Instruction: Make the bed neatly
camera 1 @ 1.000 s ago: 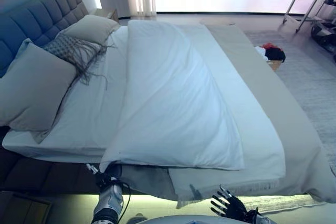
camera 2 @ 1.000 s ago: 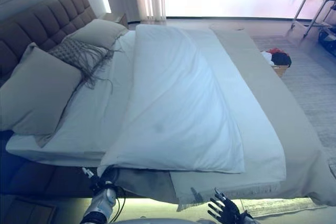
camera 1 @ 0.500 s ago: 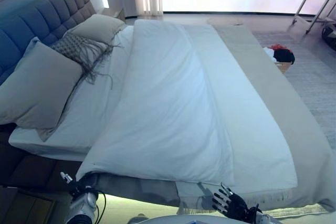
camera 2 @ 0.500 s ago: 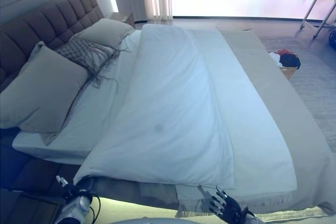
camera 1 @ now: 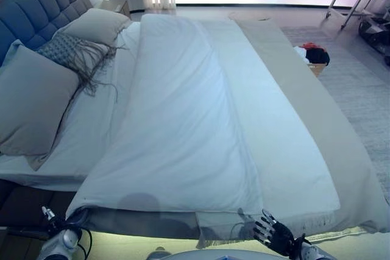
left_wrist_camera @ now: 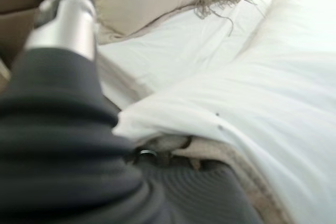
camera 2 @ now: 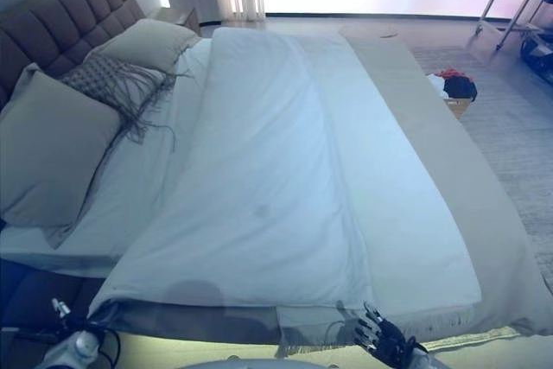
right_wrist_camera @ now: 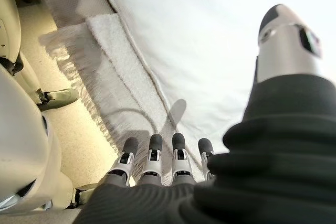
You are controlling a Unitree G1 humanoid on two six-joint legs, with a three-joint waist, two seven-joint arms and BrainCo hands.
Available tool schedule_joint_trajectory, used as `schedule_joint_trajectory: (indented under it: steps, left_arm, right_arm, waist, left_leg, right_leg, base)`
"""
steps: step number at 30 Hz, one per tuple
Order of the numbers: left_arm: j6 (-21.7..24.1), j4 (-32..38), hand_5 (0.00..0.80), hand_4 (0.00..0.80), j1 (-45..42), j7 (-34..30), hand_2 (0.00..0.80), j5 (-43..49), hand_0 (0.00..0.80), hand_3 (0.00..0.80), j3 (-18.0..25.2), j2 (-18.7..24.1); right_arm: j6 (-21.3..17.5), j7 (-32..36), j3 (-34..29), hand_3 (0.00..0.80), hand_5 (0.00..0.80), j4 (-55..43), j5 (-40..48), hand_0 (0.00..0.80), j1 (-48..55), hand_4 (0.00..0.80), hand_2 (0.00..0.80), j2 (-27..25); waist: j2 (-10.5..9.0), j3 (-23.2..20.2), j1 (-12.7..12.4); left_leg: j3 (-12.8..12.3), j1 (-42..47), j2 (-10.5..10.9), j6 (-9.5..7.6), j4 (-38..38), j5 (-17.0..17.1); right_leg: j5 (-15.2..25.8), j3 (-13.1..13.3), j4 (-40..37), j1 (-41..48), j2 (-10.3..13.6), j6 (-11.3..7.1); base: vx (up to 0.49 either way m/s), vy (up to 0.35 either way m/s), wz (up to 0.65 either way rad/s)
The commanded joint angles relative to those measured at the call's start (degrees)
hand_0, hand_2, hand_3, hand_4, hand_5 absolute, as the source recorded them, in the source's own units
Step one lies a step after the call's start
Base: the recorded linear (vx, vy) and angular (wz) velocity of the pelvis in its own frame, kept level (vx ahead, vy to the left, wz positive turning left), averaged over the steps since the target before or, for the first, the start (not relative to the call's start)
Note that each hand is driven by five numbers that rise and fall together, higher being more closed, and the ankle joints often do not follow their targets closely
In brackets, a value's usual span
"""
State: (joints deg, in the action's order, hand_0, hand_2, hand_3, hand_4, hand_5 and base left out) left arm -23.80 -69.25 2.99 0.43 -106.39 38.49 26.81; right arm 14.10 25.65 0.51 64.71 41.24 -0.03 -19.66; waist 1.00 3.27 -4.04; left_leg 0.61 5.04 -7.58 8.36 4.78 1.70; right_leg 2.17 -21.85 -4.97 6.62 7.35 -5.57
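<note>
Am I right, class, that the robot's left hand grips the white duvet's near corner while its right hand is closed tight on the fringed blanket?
Not quite. The right hand is open, fingers straight, above the fringed blanket, as the right wrist view shows. The left hand does hold the white duvet corner.

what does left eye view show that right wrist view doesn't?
Of the two, only the left eye view shows the headboard, the pillows, the fringed cushion, the basket of clothes on the floor, and the left robot hand at the duvet's near corner. Only the right wrist view shows the right robot hand fingers straight, close up. Both show the white duvet and the fringed beige blanket.
</note>
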Motion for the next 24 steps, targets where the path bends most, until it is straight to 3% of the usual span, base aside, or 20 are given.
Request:
schedule_joint_trajectory:
  steps: [1,4,8,12,15,18,24]
  left_arm:
    - [6.6,-3.2,0.000,0.000,-9.3,-5.4,0.000,0.3,0.000,0.000,14.1,23.9]
    - [7.4,-1.6,0.000,0.000,-4.1,-4.9,0.000,-3.4,0.000,0.000,7.6,19.8]
    - [8.3,-0.3,0.000,0.000,0.6,-5.6,0.000,-5.0,0.000,0.000,2.1,17.6]
    - [11.1,0.8,0.000,0.000,4.5,-7.7,0.000,-6.6,0.000,0.000,-2.6,14.9]
    - [14.4,1.6,0.000,0.000,7.7,-8.1,0.000,-6.6,0.000,0.000,-5.5,12.8]
    - [17.5,1.9,0.000,0.000,9.1,-8.3,0.000,-6.6,0.000,0.000,-5.9,11.4]
    - [20.8,-0.8,0.000,0.000,7.5,-7.2,0.000,-6.6,0.000,0.000,-1.8,12.3]
  right_arm:
    - [-2.2,1.2,-1.6,0.000,0.000,2.7,1.8,0.000,-1.6,0.000,0.000,-3.8]
    - [-4.0,2.2,0.3,0.000,0.000,3.0,3.7,0.000,-5.4,0.000,0.000,-3.5]
    - [-5.7,2.3,3.4,0.000,0.000,0.3,6.4,0.000,-8.0,0.000,0.000,-1.7]
    - [-5.3,2.2,5.6,0.000,0.000,-3.0,7.5,0.000,-10.1,0.000,0.000,-1.0]
    - [-4.1,1.6,5.9,0.000,0.000,-4.5,7.7,0.000,-11.7,0.000,0.000,-1.9]
    - [-3.3,2.2,5.4,0.000,0.000,-5.4,6.8,0.000,-13.1,0.000,0.000,-3.3]
    - [-2.0,2.9,4.2,0.000,0.000,-5.1,5.8,0.000,-15.4,0.000,0.000,-7.4]
  waist:
    - [1.56,1.7,-9.2]
    - [-0.62,6.1,-10.2]
    - [-3.82,11.0,-10.3]
    - [-6.42,16.0,-9.9]
    - [-7.22,18.2,-9.4]
    - [-7.60,19.8,-9.2]
    - [-7.41,21.8,-9.5]
  left_leg:
    - [1.0,-6.1,5.9,-6.08,-7.6,-4.0]
    - [1.3,-10.6,5.7,-5.92,-11.1,-4.6]
    - [1.2,-15.6,4.5,-5.43,-17.3,-6.3]
    - [1.5,-22.1,2.9,-5.05,-26.1,-8.4]
    - [1.7,-26.6,2.3,-5.39,-31.5,-10.0]
    - [2.2,-29.9,2.4,-5.94,-34.6,-10.8]
    - [2.7,-34.8,3.2,-6.60,-38.5,-12.0]
  right_leg:
    - [-2.4,-0.3,7.3,-2.0,9.7,-2.83]
    - [-2.4,-0.2,9.4,-5.0,10.1,-2.51]
    - [-2.0,0.6,12.3,-8.1,10.0,-2.12]
    - [-3.0,1.6,19.3,-13.2,10.1,-1.36]
    - [-4.3,2.4,25.4,-18.2,11.2,-0.87]
    - [-5.0,3.3,30.1,-22.5,12.1,-0.90]
    - [-6.1,5.1,36.2,-29.1,13.0,-1.00]
  base:
    - [-0.213,0.023,0.24]
    - [-0.316,-0.071,0.35]
    - [-0.226,-0.112,0.41]
    - [-0.181,-0.051,0.53]
    - [-0.140,0.075,0.34]
    - [-0.134,0.129,0.25]
    - [-0.132,0.140,0.05]
